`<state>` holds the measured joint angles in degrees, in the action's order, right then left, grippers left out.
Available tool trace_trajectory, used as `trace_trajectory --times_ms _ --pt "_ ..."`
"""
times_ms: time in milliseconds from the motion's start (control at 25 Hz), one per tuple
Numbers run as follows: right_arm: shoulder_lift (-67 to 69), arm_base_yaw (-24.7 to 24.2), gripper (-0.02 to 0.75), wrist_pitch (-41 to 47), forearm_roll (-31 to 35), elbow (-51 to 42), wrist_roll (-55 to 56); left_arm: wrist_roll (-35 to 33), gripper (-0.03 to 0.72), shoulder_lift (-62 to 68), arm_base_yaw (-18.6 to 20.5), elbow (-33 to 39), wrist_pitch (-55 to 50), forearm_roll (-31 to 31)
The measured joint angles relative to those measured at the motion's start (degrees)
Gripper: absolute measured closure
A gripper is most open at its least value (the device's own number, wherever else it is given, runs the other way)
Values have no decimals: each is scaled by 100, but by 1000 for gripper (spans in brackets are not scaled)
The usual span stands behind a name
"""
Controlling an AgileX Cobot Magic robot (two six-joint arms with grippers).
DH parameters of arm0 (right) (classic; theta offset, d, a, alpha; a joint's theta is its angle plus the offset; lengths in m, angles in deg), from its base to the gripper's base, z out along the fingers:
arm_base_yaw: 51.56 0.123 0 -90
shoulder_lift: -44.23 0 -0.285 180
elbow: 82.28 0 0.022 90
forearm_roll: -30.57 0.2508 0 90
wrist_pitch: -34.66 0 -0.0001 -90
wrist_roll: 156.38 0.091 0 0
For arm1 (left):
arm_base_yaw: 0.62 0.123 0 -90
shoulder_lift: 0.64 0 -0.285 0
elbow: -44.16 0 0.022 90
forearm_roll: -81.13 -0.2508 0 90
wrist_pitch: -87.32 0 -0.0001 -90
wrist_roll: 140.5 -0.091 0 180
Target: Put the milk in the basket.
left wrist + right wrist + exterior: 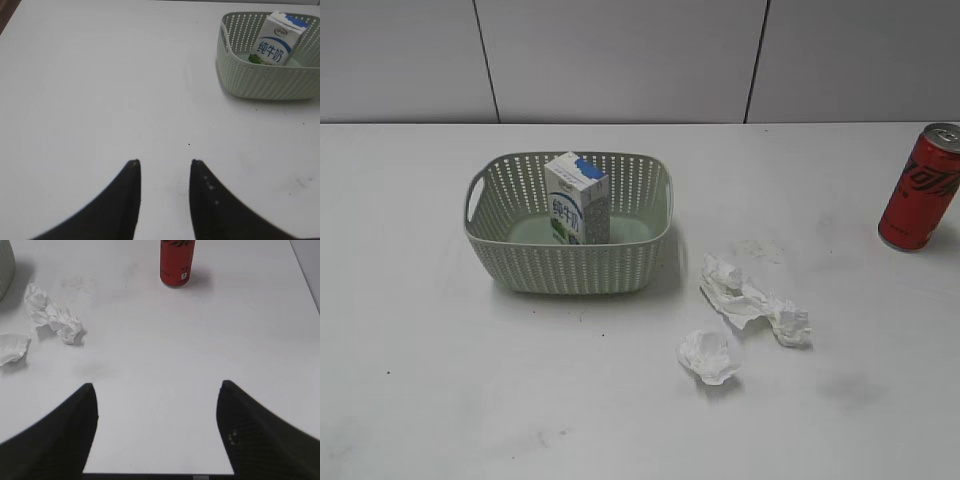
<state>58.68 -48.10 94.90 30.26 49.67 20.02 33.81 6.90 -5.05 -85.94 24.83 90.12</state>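
The milk (577, 199), a small white carton with a blue top flap and blue characters, stands upright inside the pale sage-green basket (570, 265) left of the table's middle. Both also show at the top right of the left wrist view, the milk (278, 40) inside the basket (265, 80). My left gripper (163, 162) is partly closed and empty over bare table, well short of the basket. My right gripper (157, 386) is wide open and empty over bare table. Neither gripper shows in the exterior view.
A red soda can (918, 188) stands at the far right; it also shows in the right wrist view (176, 262). Two crumpled white tissues (752, 300) (709, 356) lie right of the basket. A grey panelled wall (620, 60) backs the table.
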Motion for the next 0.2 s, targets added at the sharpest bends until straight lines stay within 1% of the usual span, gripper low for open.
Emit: trace_trajectory --times_ms 200 --pt "-429 0 146 0 0 0 0 0 450 0 0 0 0 0"
